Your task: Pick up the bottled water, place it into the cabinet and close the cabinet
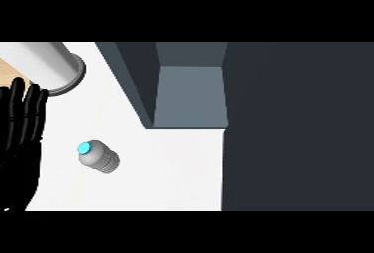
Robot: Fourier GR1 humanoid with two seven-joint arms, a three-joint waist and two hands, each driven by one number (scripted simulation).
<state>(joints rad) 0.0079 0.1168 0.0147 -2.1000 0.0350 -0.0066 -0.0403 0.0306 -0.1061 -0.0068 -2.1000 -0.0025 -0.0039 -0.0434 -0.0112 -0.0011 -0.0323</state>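
Bottled water [98,156], one in number, stands free on the white desk [168,173] at about 8 o'clock from the view's centre, its cyan cap [85,147] facing up and nothing touching it, so the pick-up is judged not yet begun. At 9 o'clock one black hand [22,128], the left, rests at the edge with its fingers [33,106] straight, slightly apart and clamped on nothing; no right hand shows. At 12 o'clock one cabinet [191,94] stands with its door [296,123] swung open towards 3 o'clock, presumably to receive the bottle, and one white cylinder [51,64] lies at 10 o'clock.
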